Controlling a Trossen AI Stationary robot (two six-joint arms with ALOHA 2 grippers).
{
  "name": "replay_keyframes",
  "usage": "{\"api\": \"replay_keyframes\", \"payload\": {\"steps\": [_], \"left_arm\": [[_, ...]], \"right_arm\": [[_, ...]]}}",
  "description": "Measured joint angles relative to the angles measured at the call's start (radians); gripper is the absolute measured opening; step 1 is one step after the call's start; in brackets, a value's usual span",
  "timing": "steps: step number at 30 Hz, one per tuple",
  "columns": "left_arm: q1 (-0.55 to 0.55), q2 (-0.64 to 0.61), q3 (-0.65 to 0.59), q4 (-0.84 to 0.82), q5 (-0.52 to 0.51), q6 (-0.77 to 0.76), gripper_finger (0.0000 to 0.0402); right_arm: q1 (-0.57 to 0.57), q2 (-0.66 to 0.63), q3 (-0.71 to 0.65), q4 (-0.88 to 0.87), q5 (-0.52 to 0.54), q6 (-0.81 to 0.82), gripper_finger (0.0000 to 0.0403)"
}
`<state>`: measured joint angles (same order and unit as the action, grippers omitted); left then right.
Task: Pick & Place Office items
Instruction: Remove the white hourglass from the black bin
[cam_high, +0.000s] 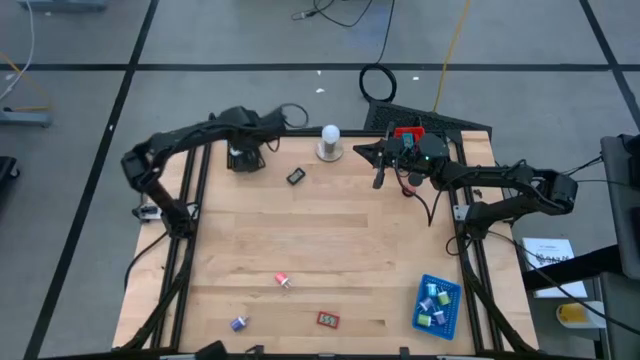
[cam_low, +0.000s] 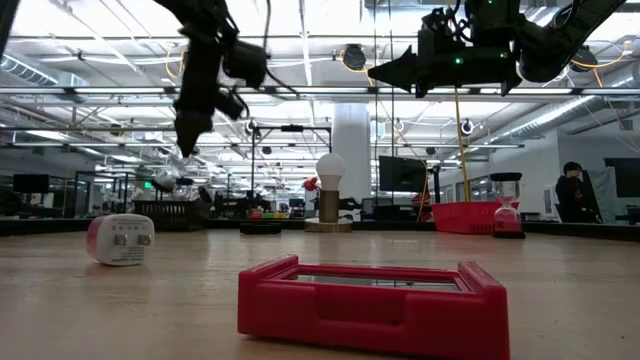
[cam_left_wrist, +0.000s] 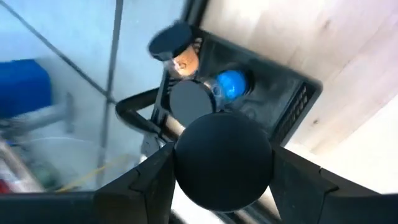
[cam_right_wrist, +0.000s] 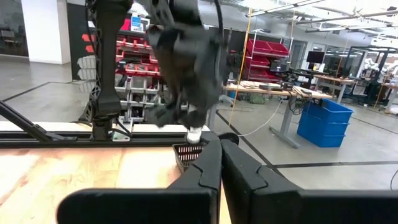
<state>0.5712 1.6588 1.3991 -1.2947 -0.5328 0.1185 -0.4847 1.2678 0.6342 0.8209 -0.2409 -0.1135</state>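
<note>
My left gripper (cam_high: 244, 152) hangs over the black tray (cam_high: 246, 160) at the table's far left, shut on a small round black piece (cam_left_wrist: 222, 160). Inside the tray (cam_left_wrist: 292, 93) lie a blue roll (cam_left_wrist: 231, 84) and two black-capped pieces (cam_left_wrist: 191, 102). My right gripper (cam_high: 370, 153) is shut and empty. It hovers level near the red tray (cam_high: 408, 132), pointing toward the table's left. Loose pieces rest flat on the wood: a black one (cam_high: 296, 176), a pink-white one (cam_high: 283, 281), a purple one (cam_high: 239, 322) and a red one (cam_high: 328, 319). My left gripper holds the round black piece (cam_left_wrist: 222, 160) pinched between its two fingers (cam_left_wrist: 155, 180), which touch opposite sides of its rim. The fingers come from above, pointing down. The piece is lifted clear above the black tray.
A white ball on a grey base (cam_high: 330, 143) stands at the far middle. The blue tray (cam_high: 437, 305) with several pieces sits at the near right corner. The bare wood in the table's middle (cam_high: 330, 230) offers free room. Cables lie beyond the far edge.
</note>
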Motion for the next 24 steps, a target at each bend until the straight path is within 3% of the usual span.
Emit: {"api": "replay_keyframes", "payload": {"steps": [6, 10, 20, 24], "left_arm": [[0.053, -0.153, 0.001, 0.165, 0.237, -0.073, 0.0217], [0.063, -0.176, 0.0, 0.308, 0.374, -0.112, 0.0217], [0.085, -0.12, -0.249, 0.742, 0.494, -0.122, 0.0218], [0.089, -0.09, -0.279, 0.763, 0.506, -0.133, 0.0218]], "right_arm": [[0.0, 0.0, 0.0, 0.001, 0.0, 0.0, 0.0], [0.0, 0.0, 0.0, 0.001, 0.0, 0.0, 0.0], [0.0, 0.0, 0.0, -0.009, 0.0, -0.003, 0.0], [0.0, 0.0, 0.0, -0.004, 0.0, -0.004, 0.0]]}}
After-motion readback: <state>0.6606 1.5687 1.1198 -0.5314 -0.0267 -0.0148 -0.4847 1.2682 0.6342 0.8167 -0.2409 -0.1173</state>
